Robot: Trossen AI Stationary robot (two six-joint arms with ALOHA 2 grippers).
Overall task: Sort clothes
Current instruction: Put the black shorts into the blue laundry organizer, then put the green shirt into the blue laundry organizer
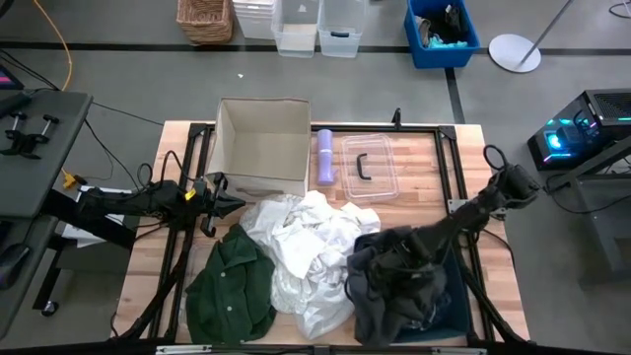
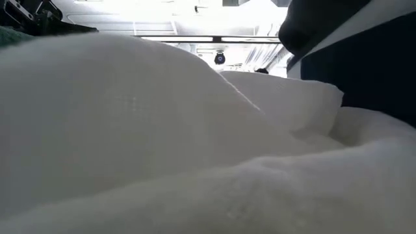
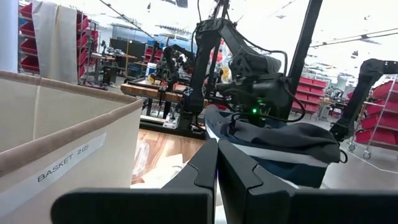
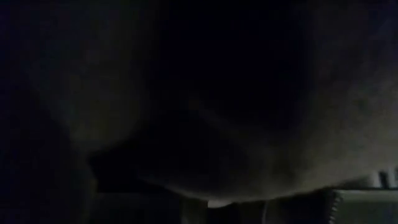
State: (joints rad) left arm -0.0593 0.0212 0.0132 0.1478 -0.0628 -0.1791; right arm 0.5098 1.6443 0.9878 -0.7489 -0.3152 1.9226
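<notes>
A heap of white thin fabric lies mid-table and fills the low view. A dark green shirt lies crumpled at its left on the table. A dark grey garment is bunched at its right, in a dark blue bin. My right gripper is sunk into the top of the dark grey garment, and dark cloth covers its wrist view. My left gripper is shut and empty, level, beside the basket's near corner, just left of the white heap; it also shows in its wrist view.
A beige fabric basket, labelled in the left wrist view, stands at the far left. A purple roll and a clear plastic lid with a handle lie right of it. Black frame rails run along the table's sides.
</notes>
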